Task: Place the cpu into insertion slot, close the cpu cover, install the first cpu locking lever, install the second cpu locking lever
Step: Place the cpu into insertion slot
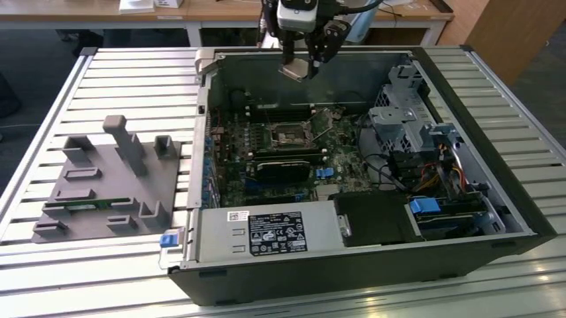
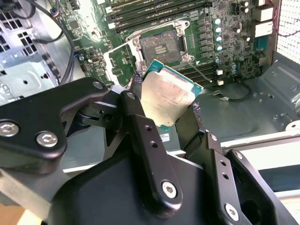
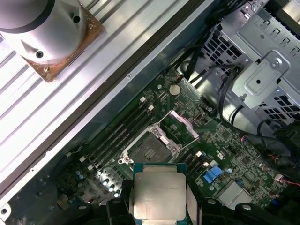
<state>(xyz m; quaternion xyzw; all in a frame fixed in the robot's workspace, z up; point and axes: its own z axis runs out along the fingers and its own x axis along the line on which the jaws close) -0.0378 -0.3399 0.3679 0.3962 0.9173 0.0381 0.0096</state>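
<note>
My gripper [image 1: 305, 65] hangs over the far wall of the open computer case, shut on the cpu [image 1: 299, 71]. In both wrist views the cpu [image 2: 168, 96] [image 3: 159, 197] is a silver-topped square chip with a green edge, pinched on two opposite sides between the black fingers [image 2: 137, 93]. It is tilted and held well above the motherboard. The insertion slot [image 1: 290, 137] [image 2: 161, 47] [image 3: 147, 147] lies bare and open below. The cpu cover [image 3: 183, 123] [image 2: 119, 60] is swung open beside the slot. A thin wire lever [image 2: 200, 71] stands loose next to the slot.
A silver-grey label-bearing power supply box [image 1: 265, 235] fills the case's near corner. A metal drive cage [image 1: 407, 126] with cables lies at the exterior view's right. Memory slots [image 3: 119, 136] run beside the socket. A grey fixture block [image 1: 106, 179] sits on the slatted table at the exterior view's left.
</note>
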